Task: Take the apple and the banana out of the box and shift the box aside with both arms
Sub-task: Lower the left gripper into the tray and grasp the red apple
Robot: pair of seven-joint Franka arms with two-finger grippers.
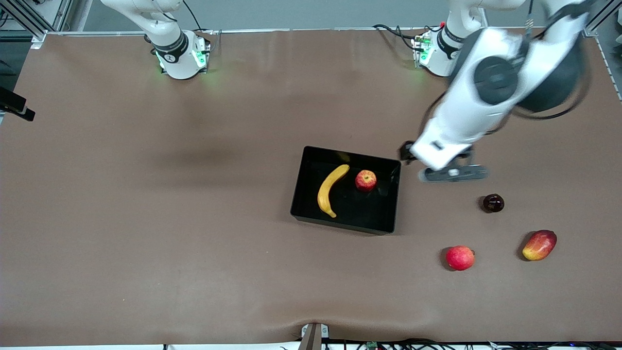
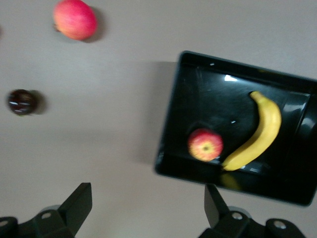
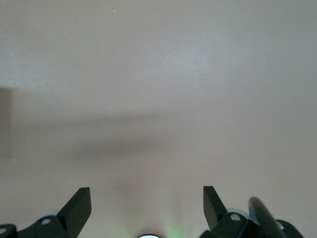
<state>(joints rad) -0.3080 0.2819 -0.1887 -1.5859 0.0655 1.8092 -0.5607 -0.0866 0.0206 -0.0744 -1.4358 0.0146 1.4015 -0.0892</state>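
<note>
The black tray [image 1: 369, 211] sits mid-table. The yellow banana [image 1: 330, 189] and the red apple with yellowish streaks [image 1: 365, 180] lie inside it, side by side. The left wrist view shows the tray [image 2: 213, 89], the banana [image 2: 262, 134] and the apple [image 2: 205, 145] too. My left gripper [image 1: 452, 174] is up over bare table beside the tray, toward the left arm's end. It is open and empty [image 2: 147, 210]. My right gripper [image 3: 147, 208] is open and empty over bare table. Its fingers show in the front view, cut off at the far left edge.
An evenly pinkish-red apple [image 1: 459, 257], a red-orange mango [image 1: 539, 245] and a small dark round fruit [image 1: 493, 202] lie on the table toward the left arm's end, nearer to the front camera than my left gripper. The left wrist view shows the pinkish apple [image 2: 74, 19] and the dark fruit [image 2: 21, 101].
</note>
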